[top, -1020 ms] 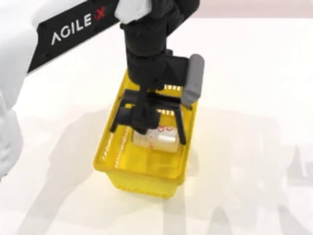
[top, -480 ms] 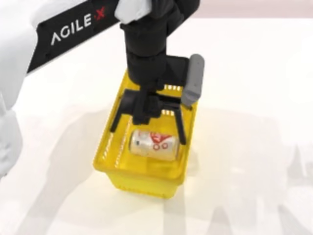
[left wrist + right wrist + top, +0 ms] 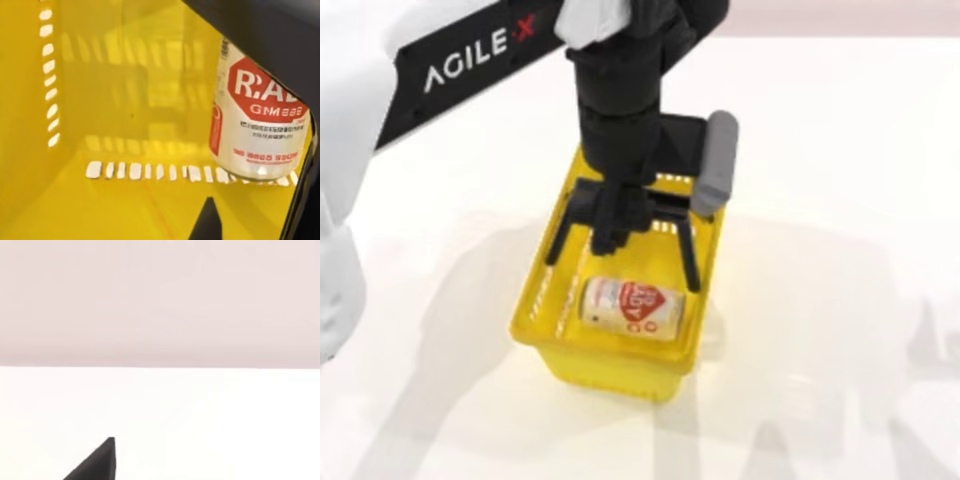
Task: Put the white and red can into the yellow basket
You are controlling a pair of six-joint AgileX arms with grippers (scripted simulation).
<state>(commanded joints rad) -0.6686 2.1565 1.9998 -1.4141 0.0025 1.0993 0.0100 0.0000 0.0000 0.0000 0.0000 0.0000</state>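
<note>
The white and red can (image 3: 631, 306) now lies on its side on the floor of the yellow basket (image 3: 542, 318), lower than a moment ago. The left gripper (image 3: 620, 245) has stayed in place and hangs above it, fingers spread wide, holding nothing. The right gripper (image 3: 95, 462) barely shows; I cannot tell its state.
</note>
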